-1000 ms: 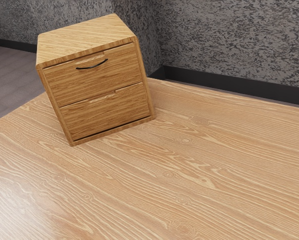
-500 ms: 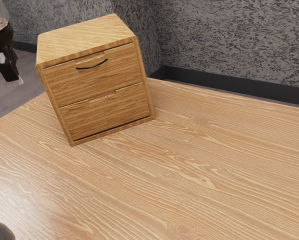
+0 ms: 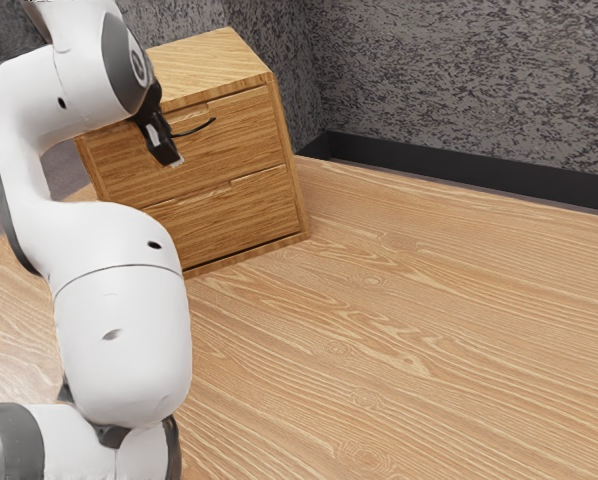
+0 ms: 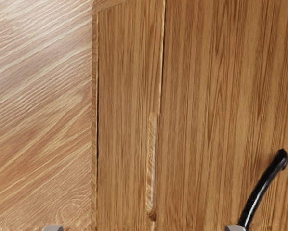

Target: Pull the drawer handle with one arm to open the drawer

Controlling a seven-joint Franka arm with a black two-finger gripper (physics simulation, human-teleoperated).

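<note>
A wooden cabinet point(image 3: 194, 60) with two drawers stands at the back of the table, on the exterior view's left. The upper drawer point(image 3: 234, 135) carries a curved black handle point(image 3: 197, 127) and sits flush in the cabinet front. My gripper point(image 3: 166, 148) hangs right in front of that drawer, by the handle's end on the exterior view's left. In the wrist view the handle point(image 4: 263, 190) curves up beside one of my fingertips point(image 4: 234, 227), while the other tip shows far off, so the gripper is open with nothing held.
The lower drawer point(image 3: 229, 215) has a wooden lip and is shut. The wooden table point(image 3: 409, 330) stretches wide to the exterior view's right. My own white arm point(image 3: 114, 300) stands in front of the cabinet's nearer side. A dark wall point(image 3: 459, 70) rises behind.
My arm has swung in from the exterior view's left. The gripper went from beside the cabinet to the front of the upper drawer, at the handle. The drawer has not moved.
</note>
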